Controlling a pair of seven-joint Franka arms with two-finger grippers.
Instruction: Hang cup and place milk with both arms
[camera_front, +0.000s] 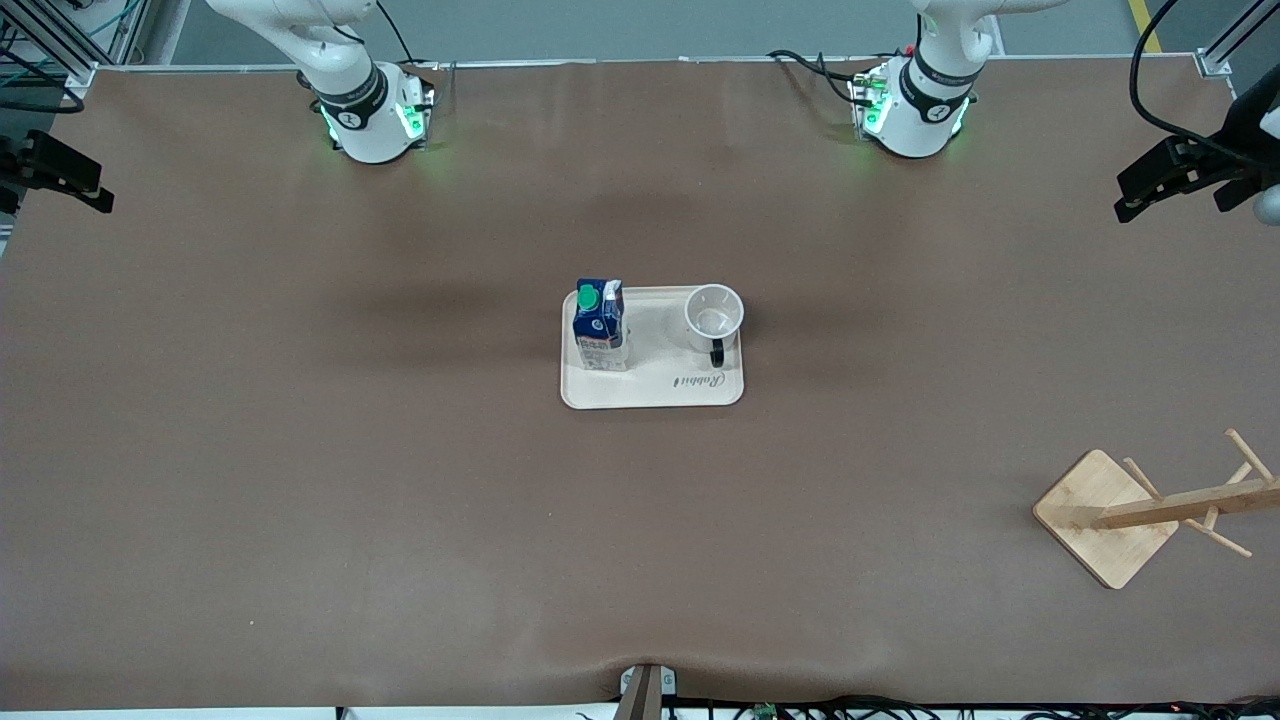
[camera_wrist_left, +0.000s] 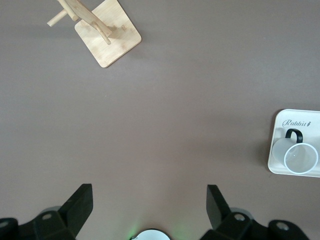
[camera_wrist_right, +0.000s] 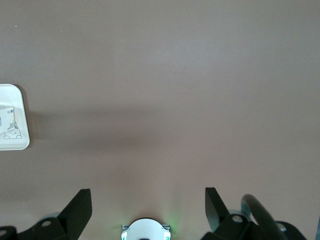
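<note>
**Both hands up and apart, tray untouched mid-desk**

Front view: brown matte desk (camera_front: 300, 480), slightly rippled at the camera edge; grey floor past the bases, cables along both edges. Cream tray (camera_front: 655, 385) sits mid-desk. On it the milk (camera_front: 600, 328) stands upright at the right arm's end: dark blue top, white printed lower part, green cap. The cup (camera_front: 714, 316), white w/ black handle pointing toward the camera, stands upright at the left arm's end; the two are apart. Wooden rack (camera_front: 1105, 515) stands near the left arm's end of the desk, nearer the camera than the tray. Left hand (camera_front: 1165, 180) and right hand (camera_front: 65, 175) each hang at their own end of the desk; both arms wait.

Left wrist view: left hand (camera_wrist_left: 150, 207) w/ fingers (camera_wrist_left: 80, 205) wide apart, nothing between, over bare desk. Rack (camera_wrist_left: 107, 37), and tray corner (camera_wrist_left: 280, 150) w/ cup (camera_wrist_left: 300, 157) in sight.

Right wrist view: right hand (camera_wrist_right: 148, 207) fingers (camera_wrist_right: 80, 207) apart too, holding nothing, over bare desk. Tray corner (camera_wrist_right: 17, 142) and the milk's (camera_wrist_right: 7, 122) white printed part show at the edge.
</note>
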